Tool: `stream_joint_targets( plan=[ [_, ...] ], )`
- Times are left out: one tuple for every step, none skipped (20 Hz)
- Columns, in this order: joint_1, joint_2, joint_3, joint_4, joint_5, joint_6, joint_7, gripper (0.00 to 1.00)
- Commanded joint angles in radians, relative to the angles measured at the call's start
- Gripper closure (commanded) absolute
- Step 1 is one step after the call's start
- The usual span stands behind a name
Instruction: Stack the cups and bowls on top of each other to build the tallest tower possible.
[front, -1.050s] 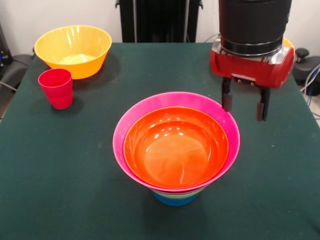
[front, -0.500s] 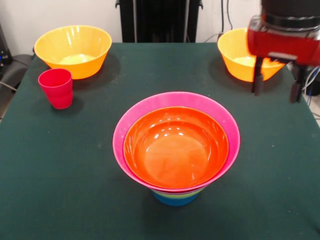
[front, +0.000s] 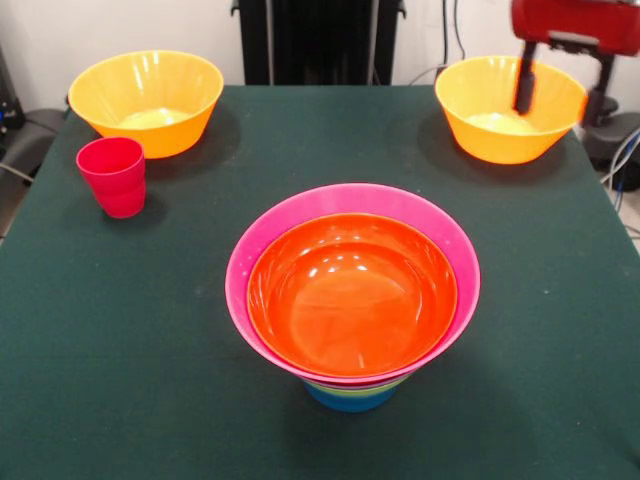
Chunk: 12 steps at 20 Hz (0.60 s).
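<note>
The tower stands at the table's middle front: an orange bowl nested in a pink bowl, with green and blue bowls showing underneath. One yellow-orange bowl sits at the far left, a red cup just in front of it. A second yellow-orange bowl sits at the far right. My gripper hangs open over that bowl's right rim, both fingers well above the bowl. The rim itself is mostly in view there.
The green table ends close to the right of the far-right bowl. Dark equipment stands behind the table's far edge.
The gripper has risen and travelled from beside the tower's right rim to the far-right yellow-orange bowl, staying open. That bowl, hidden before, now shows.
</note>
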<state>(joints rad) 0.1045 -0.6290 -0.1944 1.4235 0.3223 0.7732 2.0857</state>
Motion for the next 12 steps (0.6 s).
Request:
stream_joint_targets(
  plan=[
    [-0.004,-0.085,-0.011,0.404,-0.042,-0.127,0.127,0.00],
    [-0.002,-0.095,-0.027,0.444,-0.056,-0.142,0.127,0.00],
    [-0.002,-0.100,-0.035,0.467,-0.063,-0.159,0.127,0.00],
    [0.000,-0.107,-0.046,0.504,-0.070,-0.180,0.129,0.00],
    [0.002,-0.110,-0.052,0.524,-0.074,-0.194,0.129,0.00],
    [0.001,-0.113,-0.057,0.556,-0.077,-0.219,0.129,0.00],
    [-0.003,-0.116,-0.055,0.580,-0.074,-0.238,0.123,0.00],
    [-0.013,-0.119,-0.045,0.620,-0.070,-0.283,0.115,0.00],
    [-0.022,-0.120,-0.035,0.645,-0.063,-0.312,0.111,0.00],
    [-0.033,-0.116,-0.022,0.674,-0.058,-0.353,0.112,0.00],
    [-0.044,-0.112,-0.009,0.703,-0.053,-0.394,0.114,0.00],
    [-0.058,-0.098,0.012,0.735,-0.049,-0.461,0.126,0.00]
  ],
)
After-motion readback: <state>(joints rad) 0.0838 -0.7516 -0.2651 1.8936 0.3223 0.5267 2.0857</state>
